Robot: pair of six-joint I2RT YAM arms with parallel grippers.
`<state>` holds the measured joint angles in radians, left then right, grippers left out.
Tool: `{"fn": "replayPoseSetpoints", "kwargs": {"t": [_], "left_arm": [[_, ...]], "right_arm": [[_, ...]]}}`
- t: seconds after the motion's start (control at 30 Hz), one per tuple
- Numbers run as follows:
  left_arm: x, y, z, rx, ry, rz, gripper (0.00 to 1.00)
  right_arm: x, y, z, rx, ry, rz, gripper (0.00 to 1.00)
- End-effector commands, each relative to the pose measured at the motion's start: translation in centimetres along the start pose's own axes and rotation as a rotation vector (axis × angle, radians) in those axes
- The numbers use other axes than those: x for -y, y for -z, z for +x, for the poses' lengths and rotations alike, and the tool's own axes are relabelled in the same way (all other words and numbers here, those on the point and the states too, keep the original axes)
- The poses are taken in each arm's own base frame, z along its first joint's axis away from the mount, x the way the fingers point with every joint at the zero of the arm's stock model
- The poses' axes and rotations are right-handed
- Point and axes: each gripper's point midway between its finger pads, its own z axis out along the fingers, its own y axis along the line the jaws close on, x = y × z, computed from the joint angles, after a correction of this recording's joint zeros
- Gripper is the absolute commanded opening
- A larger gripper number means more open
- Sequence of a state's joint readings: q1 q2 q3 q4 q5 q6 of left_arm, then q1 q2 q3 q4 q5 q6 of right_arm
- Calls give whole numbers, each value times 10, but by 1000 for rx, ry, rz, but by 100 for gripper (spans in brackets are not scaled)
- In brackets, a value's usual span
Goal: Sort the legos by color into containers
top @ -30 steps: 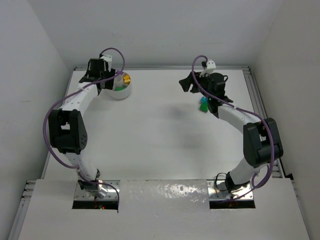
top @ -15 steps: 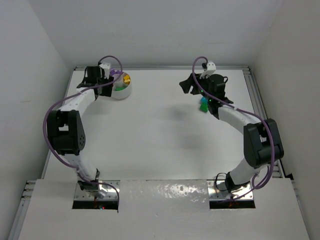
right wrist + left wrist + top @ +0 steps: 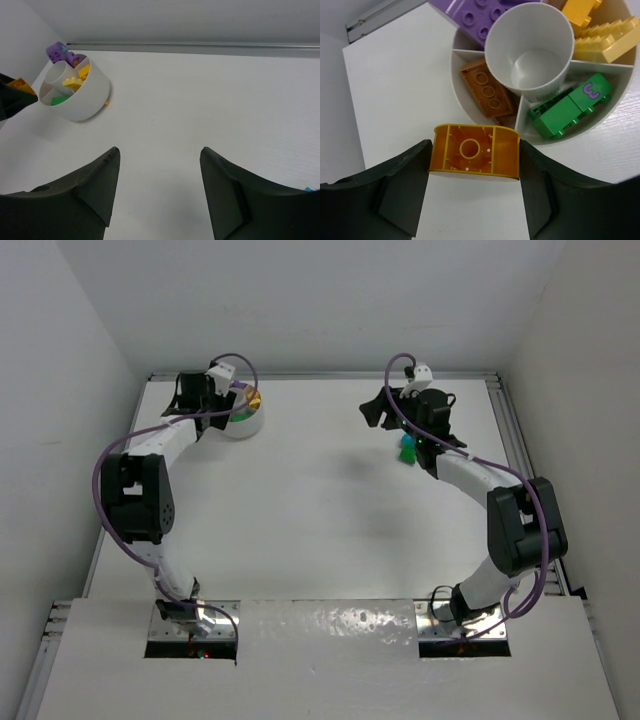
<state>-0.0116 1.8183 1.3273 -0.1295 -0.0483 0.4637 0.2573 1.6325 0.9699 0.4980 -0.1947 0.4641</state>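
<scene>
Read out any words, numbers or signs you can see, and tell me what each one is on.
"3", purple and lying on its side: on the green brick in the white bowl.
No other text, label or brand is readable in any view.

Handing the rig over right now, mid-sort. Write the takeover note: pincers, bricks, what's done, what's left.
Left pincer: shut on an orange brick, held at the rim of the bowl, next to the section with the brown brick.
Right pincer: open, empty, above the table.
Done: purple brick, yellow bricks and green bricks sit in separate sections.
To do: drop the held brick in the bowl; teal and green bricks lie on the table by the right arm.
</scene>
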Motion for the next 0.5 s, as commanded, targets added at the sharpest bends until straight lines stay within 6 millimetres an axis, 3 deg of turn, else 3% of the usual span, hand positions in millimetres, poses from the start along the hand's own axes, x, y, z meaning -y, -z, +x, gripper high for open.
{"fn": "replayPoseSetpoints", "kwargs": {"t": [0.0, 0.13, 0.47], "left_arm": [[4, -11, -15, 54, -22, -1, 0], [0, -18, -37, 95, -24, 5, 0], [-5, -37, -4, -24, -77, -37, 0]], "right_arm": [[-8, 3, -26, 72, 18, -13, 64], [-7, 2, -25, 61, 24, -11, 64], [-1, 6, -26, 62, 55, 22, 64]]}}
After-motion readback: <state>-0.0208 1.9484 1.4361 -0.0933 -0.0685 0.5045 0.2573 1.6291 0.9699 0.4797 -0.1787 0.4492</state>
